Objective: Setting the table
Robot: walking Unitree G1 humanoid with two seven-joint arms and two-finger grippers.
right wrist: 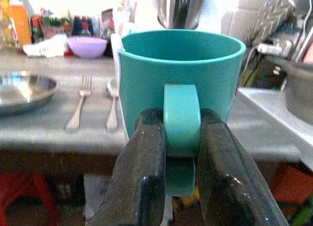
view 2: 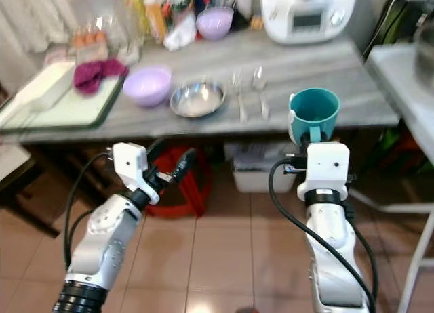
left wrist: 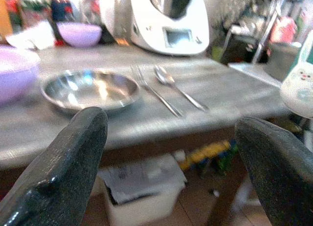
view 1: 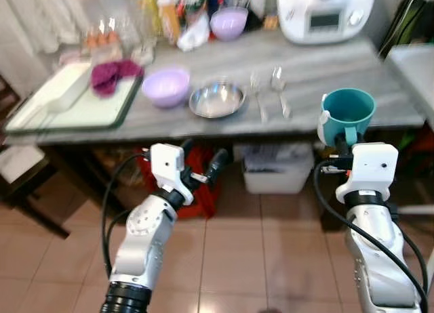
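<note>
Two black, rough-surfaced jaws of the right gripper clamp the smooth teal mug by its handle, right of centre; left gripper jaws apart in front of the grey veined bench.

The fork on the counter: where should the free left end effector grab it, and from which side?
Judging by its pose, take the fork by its handle end, nearest the counter front edge, coming from above. It lies flat, tines pointing away, with the spoon close alongside and the steel bowl on its other side, so a top-down pinch across the thin handle looks cleanest for the open left end effector.
</note>
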